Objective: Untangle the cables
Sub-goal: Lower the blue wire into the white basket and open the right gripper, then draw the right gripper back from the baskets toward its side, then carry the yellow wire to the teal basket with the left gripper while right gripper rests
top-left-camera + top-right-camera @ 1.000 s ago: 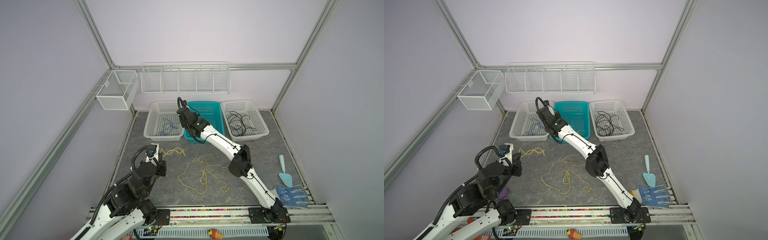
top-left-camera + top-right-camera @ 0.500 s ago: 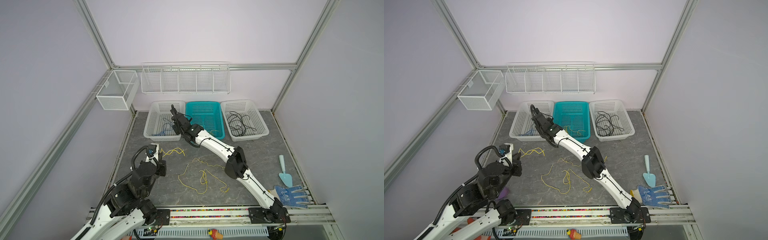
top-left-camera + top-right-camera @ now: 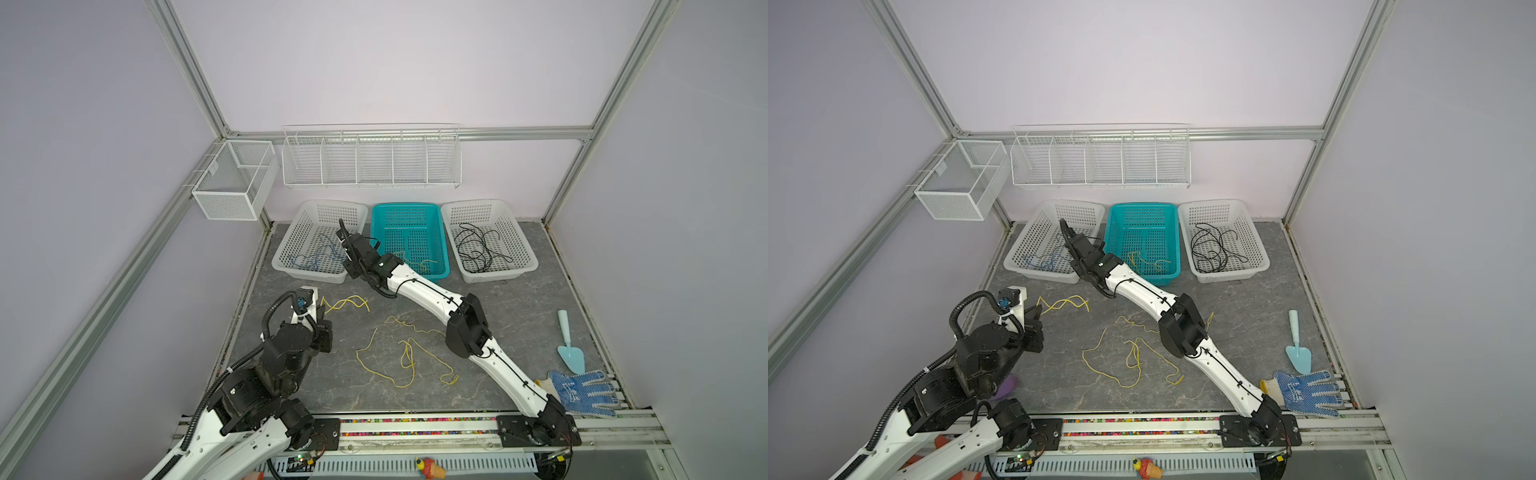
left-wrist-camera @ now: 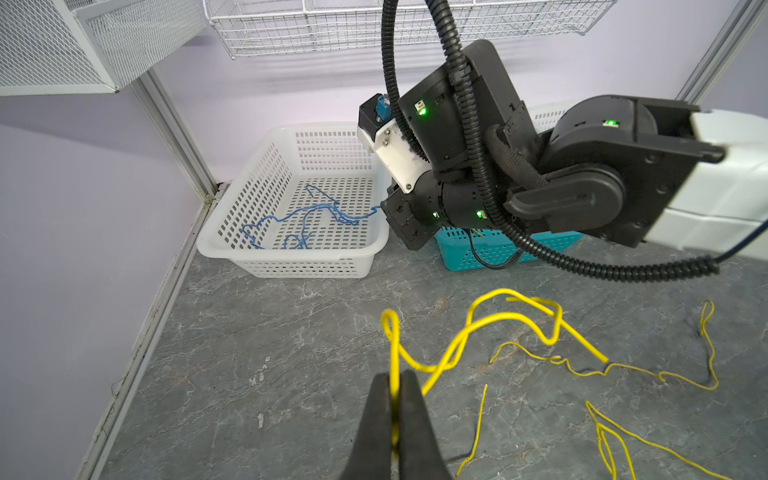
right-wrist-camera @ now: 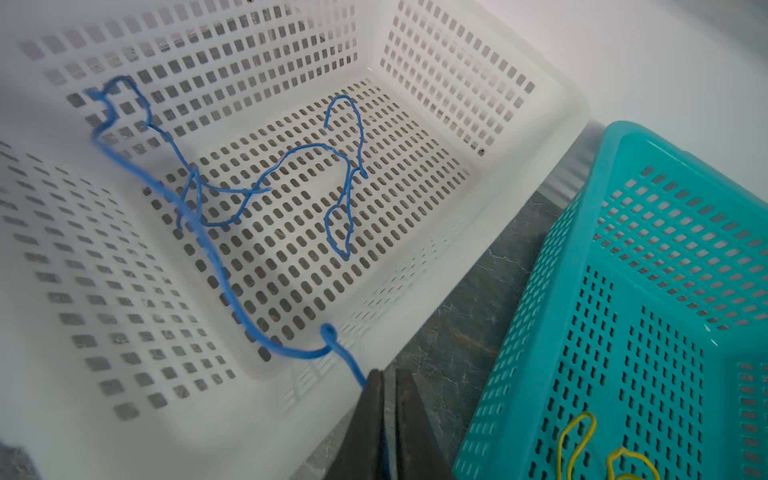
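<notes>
My left end effector (image 4: 395,395) clamped shut on a yellow cable (image 4: 498,318), my right end effector (image 5: 390,390) pinching a blue cable (image 5: 330,332) that trails into the white basket (image 5: 249,41)

On the grey worktop (image 3: 519,307) I saw the left white basket (image 3: 291,249), teal basket (image 3: 376,232) and right white basket (image 3: 521,253) side by side at the back, yellow cables (image 3: 402,361) loose mid-surface, and a trowel (image 3: 570,351) near the right edge.
</notes>
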